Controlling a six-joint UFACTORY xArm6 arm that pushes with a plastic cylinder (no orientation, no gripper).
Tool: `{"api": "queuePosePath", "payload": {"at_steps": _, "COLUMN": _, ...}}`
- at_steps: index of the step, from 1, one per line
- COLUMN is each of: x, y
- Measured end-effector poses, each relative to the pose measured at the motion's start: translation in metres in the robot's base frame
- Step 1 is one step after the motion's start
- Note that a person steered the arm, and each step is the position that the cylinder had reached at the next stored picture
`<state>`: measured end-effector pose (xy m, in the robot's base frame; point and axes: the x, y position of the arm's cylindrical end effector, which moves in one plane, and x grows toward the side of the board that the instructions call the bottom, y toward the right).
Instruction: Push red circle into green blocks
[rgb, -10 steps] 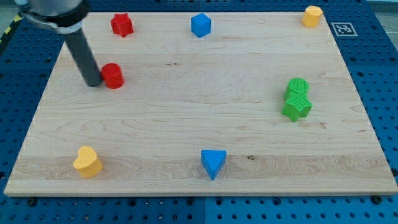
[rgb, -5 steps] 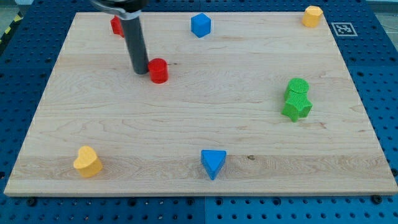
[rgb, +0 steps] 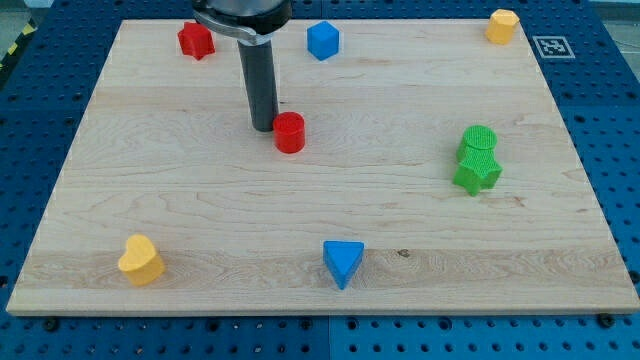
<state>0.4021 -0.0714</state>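
- Jaws are lacking on this arm: it ends in a straight dark rod, so nothing opens, closes or is held, and my tip (rgb: 264, 128) simply rests on the desk (rgb: 320, 230).
- Just to the view's right of my tip, and a little toward the view's bottom, stands the red circle (rgb: 290, 132), touching the rod's lower end or as near as can be told.
- Well off to the view's right of my tip, and slightly lower, sit the green blocks: a green circle (rgb: 480, 139) with a green star (rgb: 477, 173) right beneath it, the two pressed together.
- Between the red circle and that green pair lies a broad stretch of bare wood.
- Toward the view's top from my tip, a little to its right, is a blue cube (rgb: 323, 40) near the desk's far edge.
- Up and to the view's left of my tip is a red star (rgb: 196, 40), partly beside the arm's dark upper body.
- Far to the view's upper right, at the desk's corner, is a yellow hexagon-like block (rgb: 502, 25).
- Down and to the view's left of my tip, near the bottom corner, lies a yellow heart-shaped block (rgb: 140, 260).
- Toward the view's bottom, slightly right of my tip, is a blue triangle (rgb: 343, 262).
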Motion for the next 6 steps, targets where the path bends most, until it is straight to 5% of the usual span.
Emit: {"api": "queuePosePath", "payload": {"at_steps": 6, "x": 0.015, "y": 0.02}}
